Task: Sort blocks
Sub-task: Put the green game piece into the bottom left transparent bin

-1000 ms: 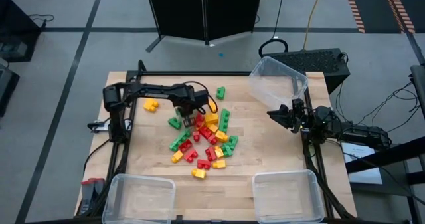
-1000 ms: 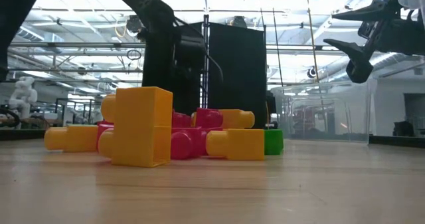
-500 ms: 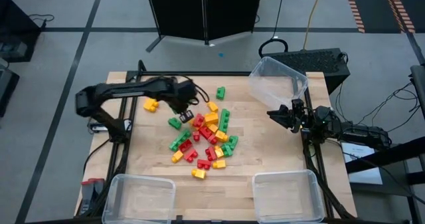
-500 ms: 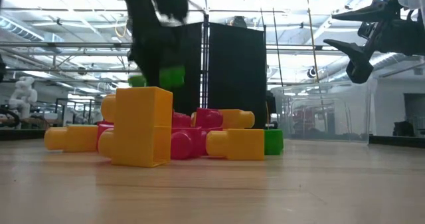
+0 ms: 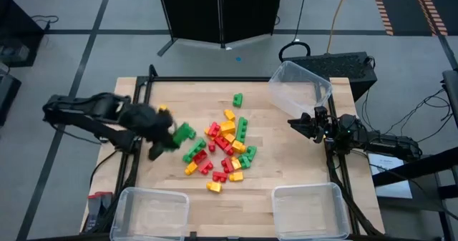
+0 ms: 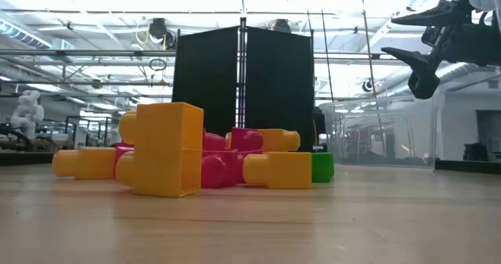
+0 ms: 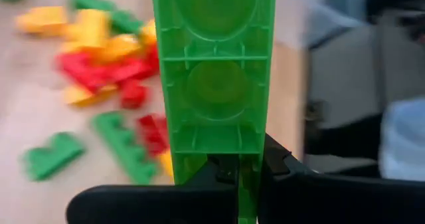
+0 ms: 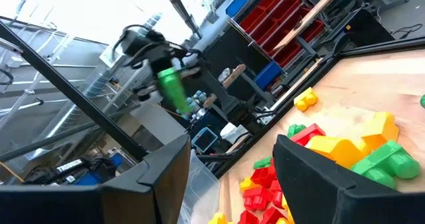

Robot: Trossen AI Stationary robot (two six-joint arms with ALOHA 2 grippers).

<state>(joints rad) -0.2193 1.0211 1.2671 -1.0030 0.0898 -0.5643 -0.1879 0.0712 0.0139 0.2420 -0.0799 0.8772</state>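
Over on the left side of the wooden table (image 5: 300, 162), the left gripper (image 5: 163, 137) hangs above the boards, its fingers clamped tight on a green block (image 7: 212, 71). From above, that block (image 5: 183, 133) shows just beside the gripper, at the left edge of the scattered pile. The wrist camera looks straight at the block's hollow underside, standing upright between the two dark fingers (image 7: 199, 181).

A lone yellow block (image 5: 163, 109) lies near the arm, towards the table's far side. The main heap of blocks (image 5: 225, 144) sits around the middle of the table: red, green and yellow-orange bricks jumbled together, some touching, some loose at the edges. One green block (image 5: 237, 99) lies apart on the far side of the heap. At table height a big yellow block (image 6: 166, 148) stands in front of red ones (image 6: 223, 166), with another yellow one (image 6: 278, 170) and a small green one (image 6: 322, 167) beside them.

Along the near edge sit two clear plastic bins, one at the left (image 5: 150, 209) and one at the right (image 5: 309, 207). A third clear bin (image 5: 299, 87) rests tilted at the far right corner.

At the right edge of the table the right gripper (image 5: 308, 124) waits above the surface, its fingers (image 8: 332, 174) about half open with nothing between them, pointed towards the pile.
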